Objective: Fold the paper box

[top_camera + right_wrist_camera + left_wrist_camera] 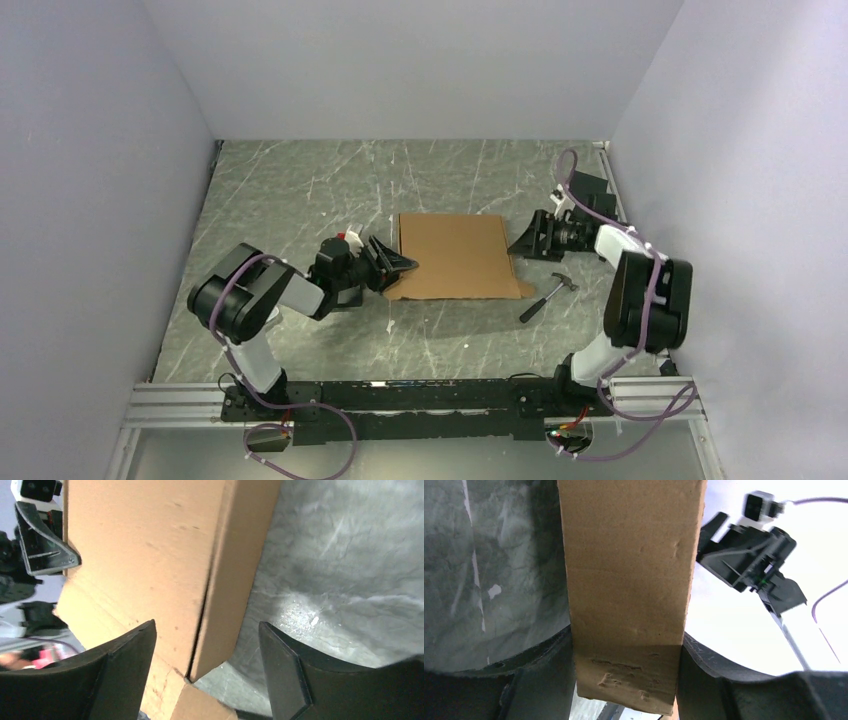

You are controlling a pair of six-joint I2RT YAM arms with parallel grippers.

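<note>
Black-handled hammer: lies just beside the box's near right corner; if the box slides, it could knock into it.
Left gripper: at the box's left edge, fingers flanking the cardboard with no gap showing. Whether they truly pinch it, I cannot tell. A hard squeeze looks likely to crush the corrugation.
Paper box: lying low in the middle of the table, between both grippers.
Right gripper: fingers apart around the right edge, gripping nothing, so a pull from the left may drag the whole box.

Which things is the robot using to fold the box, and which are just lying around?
For the job: the paper box, the left gripper, the right gripper.
Just lying about: the hammer.
</note>
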